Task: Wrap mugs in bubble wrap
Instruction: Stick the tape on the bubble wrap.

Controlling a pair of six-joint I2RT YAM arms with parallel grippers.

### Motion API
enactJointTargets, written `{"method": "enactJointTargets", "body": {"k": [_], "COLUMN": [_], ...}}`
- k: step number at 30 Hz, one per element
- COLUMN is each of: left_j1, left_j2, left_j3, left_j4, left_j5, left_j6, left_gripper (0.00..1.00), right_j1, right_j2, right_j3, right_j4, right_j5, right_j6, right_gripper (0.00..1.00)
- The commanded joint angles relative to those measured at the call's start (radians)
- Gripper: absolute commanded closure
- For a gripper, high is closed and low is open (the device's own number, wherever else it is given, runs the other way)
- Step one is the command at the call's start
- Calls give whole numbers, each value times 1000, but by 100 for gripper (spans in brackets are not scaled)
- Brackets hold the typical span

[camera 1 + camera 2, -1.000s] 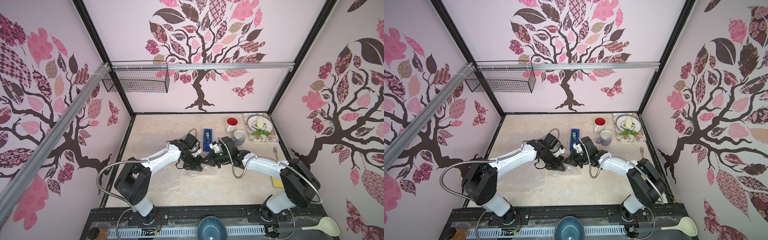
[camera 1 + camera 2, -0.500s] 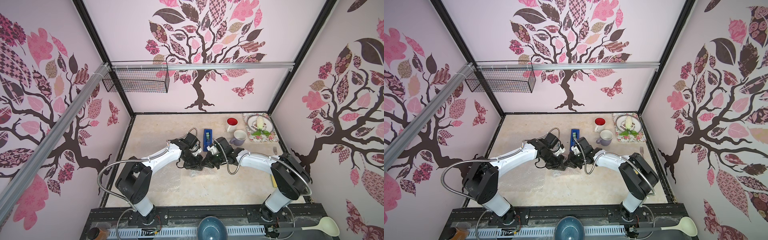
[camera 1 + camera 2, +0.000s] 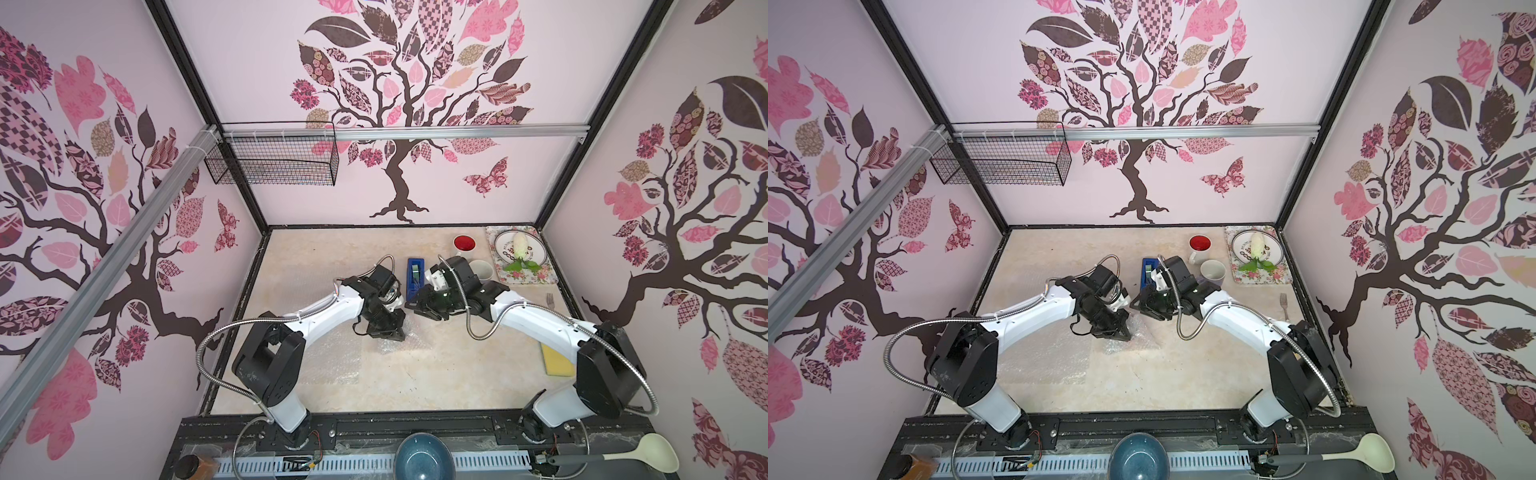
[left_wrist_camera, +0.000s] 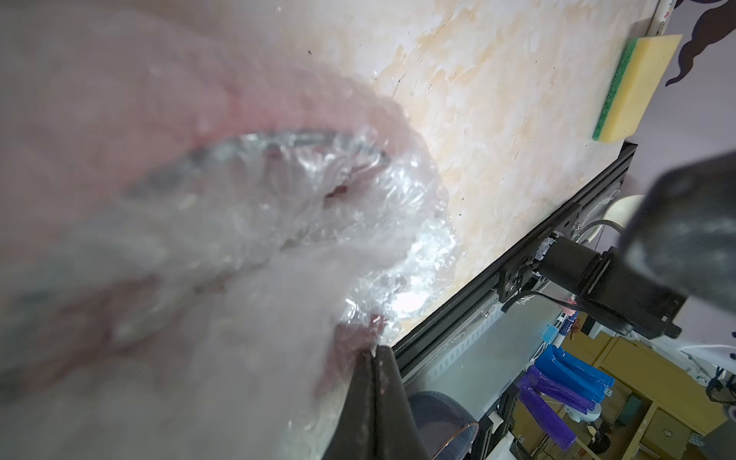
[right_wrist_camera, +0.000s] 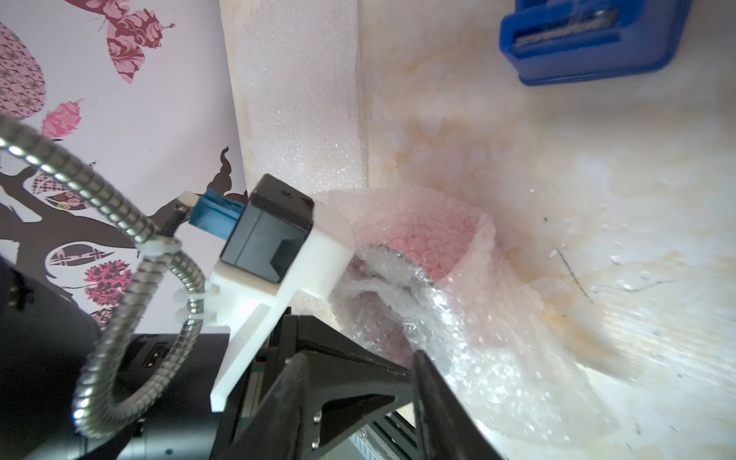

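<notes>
Seeing red ceramic mug (image 5: 422, 243) mid beige marble tabletop (image 3: 457, 374), bundled in clear bubble wrap sheet (image 5: 470, 330). My left gripper (image 4: 374, 356) pinches wrap's loose edge; right gripper (image 3: 415, 308) jaws apart, empty, just beside. I'd hold tension, tuck free flap snug over rim, avoid rolling mug.

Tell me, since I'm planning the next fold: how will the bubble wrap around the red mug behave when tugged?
Probably floppy: the bubble wrap crumples and drapes over the red mug. Likely light: the left claw holds it by one pinch. Its glossy film may slip.
</notes>
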Motion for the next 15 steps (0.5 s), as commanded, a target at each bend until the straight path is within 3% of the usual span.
{"method": "enactJointTargets", "body": {"k": [1, 9, 15], "left_j1": [11, 12, 13], "left_j2": [38, 33, 38], "left_j3": [14, 19, 28], "left_j4": [-12, -14, -13], "left_j5": [-91, -91, -91], "left_j6": [20, 22, 19], "left_gripper": [100, 100, 100], "right_j1": [1, 29, 40], "right_j2": [10, 88, 157], "right_j3": [52, 19, 1], "right_j4": [-154, -122, -94], "right_j5": [32, 4, 27], "right_j6": [-118, -221, -219], "right_gripper": [49, 38, 39]}}
